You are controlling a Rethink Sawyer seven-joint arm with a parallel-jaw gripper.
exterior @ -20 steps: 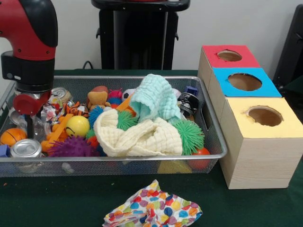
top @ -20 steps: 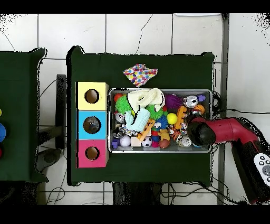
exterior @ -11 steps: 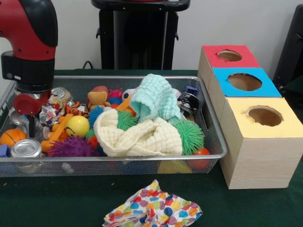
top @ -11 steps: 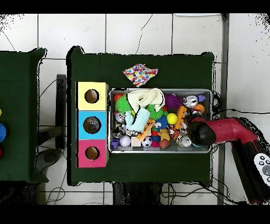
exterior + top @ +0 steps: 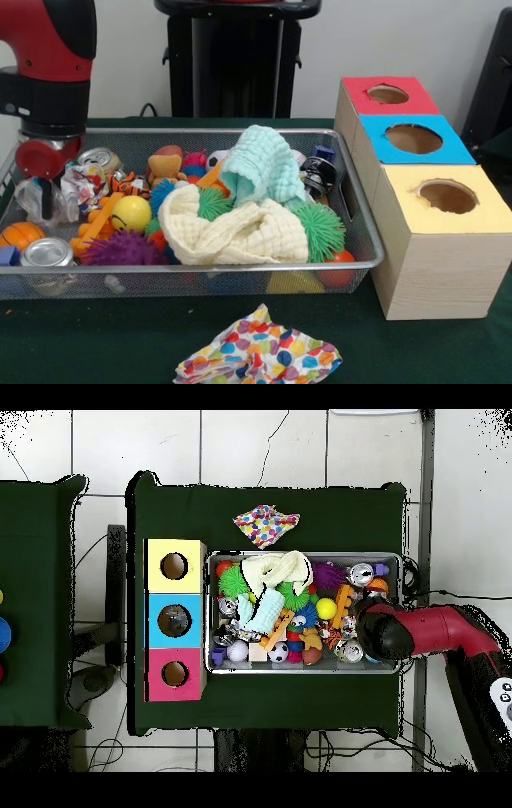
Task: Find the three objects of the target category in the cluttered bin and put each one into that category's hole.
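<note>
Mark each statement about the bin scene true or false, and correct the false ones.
1. The box has three holes, topped red, blue and yellow. True.
2. The colourful dotted cloth lies inside the wire bin. False: it lies on the table in front of the bin.
3. A mint green cloth rests above a cream cloth. True.
4. The yellow smiley ball sits in the yellow hole. False: it is in the bin.

Polka-dot cloth (image 5: 258, 354) on green table (image 5: 96, 340) before the bin; black stand (image 5: 236, 60) behind.
</note>
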